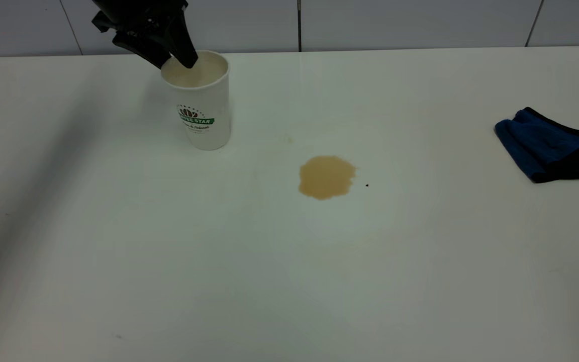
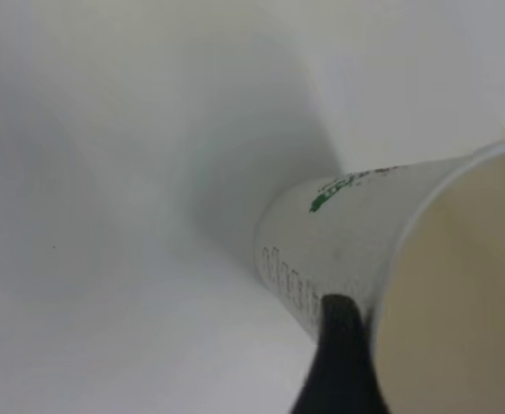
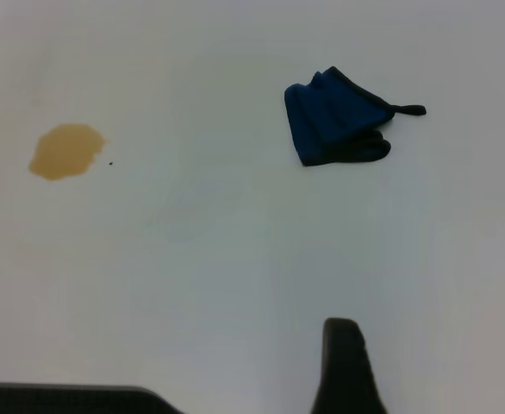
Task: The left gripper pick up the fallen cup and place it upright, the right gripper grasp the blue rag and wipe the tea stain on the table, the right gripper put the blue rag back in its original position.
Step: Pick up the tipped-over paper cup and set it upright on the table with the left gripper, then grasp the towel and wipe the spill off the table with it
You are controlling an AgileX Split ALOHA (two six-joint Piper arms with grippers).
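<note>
The cup (image 1: pixel 204 115) stands upright on the table (image 1: pixel 289 281) at the back left, logo facing the front. My left gripper (image 1: pixel 174 63) is open and straddles its rim, one finger inside the mouth and one outside. In the left wrist view the outer finger (image 2: pixel 339 354) lies against the cup (image 2: pixel 347 233). The tea stain (image 1: pixel 326 177) lies mid-table, also in the right wrist view (image 3: pixel 65 151). The blue rag (image 1: pixel 546 146) lies crumpled at the right edge. My right gripper is out of the exterior view and well short of the rag (image 3: pixel 334 116). Only one finger (image 3: pixel 343 362) shows.
A tiny black speck (image 1: pixel 367 185) sits just right of the stain. A grey tiled wall (image 1: pixel 370 22) runs behind the table's back edge. Bare tabletop lies between the stain and the rag.
</note>
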